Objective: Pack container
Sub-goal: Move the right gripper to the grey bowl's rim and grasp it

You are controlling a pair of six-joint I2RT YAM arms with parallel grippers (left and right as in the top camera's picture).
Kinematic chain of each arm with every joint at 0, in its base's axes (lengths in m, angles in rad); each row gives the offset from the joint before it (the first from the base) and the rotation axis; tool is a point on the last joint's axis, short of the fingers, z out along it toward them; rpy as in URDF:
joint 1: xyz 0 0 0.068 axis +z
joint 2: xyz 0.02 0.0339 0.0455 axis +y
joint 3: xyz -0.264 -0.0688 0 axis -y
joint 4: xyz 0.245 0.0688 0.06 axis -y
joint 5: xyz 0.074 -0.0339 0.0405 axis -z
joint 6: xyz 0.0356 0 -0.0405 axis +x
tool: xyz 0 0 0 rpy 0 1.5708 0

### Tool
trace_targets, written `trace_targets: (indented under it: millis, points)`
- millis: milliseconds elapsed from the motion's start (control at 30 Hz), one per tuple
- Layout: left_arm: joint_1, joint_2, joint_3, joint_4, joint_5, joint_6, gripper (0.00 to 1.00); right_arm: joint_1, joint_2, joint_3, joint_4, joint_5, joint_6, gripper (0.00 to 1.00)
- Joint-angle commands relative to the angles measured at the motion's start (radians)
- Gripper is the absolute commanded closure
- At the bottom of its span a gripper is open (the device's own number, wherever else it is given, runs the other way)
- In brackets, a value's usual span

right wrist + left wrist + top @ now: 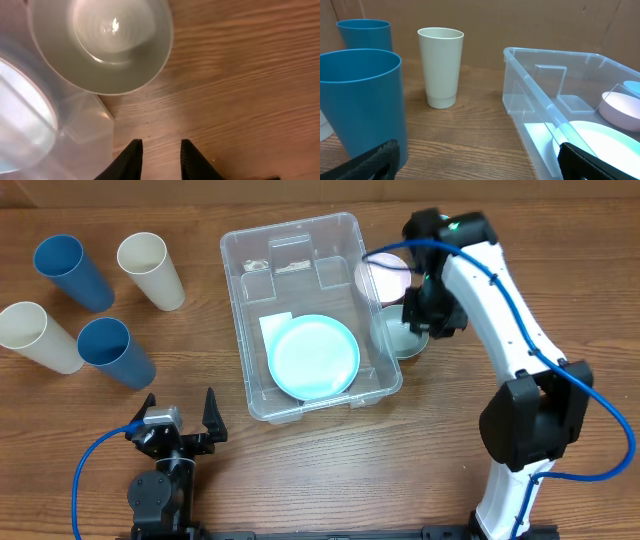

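Observation:
The clear container [240, 300] sits mid-table with a light blue plate [315, 358] lying flat inside it. A pink bowl [385, 277] and a grey-green bowl [398, 335] sit on the table against its right side. My right gripper [418, 318] hovers over the grey-green bowl. In the right wrist view its fingers [160, 146] are slightly apart and empty over bare wood, with the bowl [100, 45] ahead and the container's corner [55, 135] to the left. My left gripper [180, 420] is open and empty near the front edge. Its fingers [479, 162] frame bare table between the near blue cup and the container [535, 85].
Several cups stand to the left of the container: a blue cup [72, 272], a cream cup [150, 270], a second cream cup [40, 337] and a second blue cup [115, 352]. The near blue cup [360, 105] is close to my left finger.

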Motion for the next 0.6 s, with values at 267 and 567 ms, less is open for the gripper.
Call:
trace_targets:
  millis: [267,567]
  points:
    - [0.006,-0.008,-0.003,0.0,0.011,0.015,0.0,0.098,-0.016,-0.109,0.117,-0.167,0.064,0.75]
    - [0.006,-0.008,-0.003,0.0,0.011,0.015,0.0,0.117,-0.016,-0.109,0.255,-0.234,0.166,0.74]
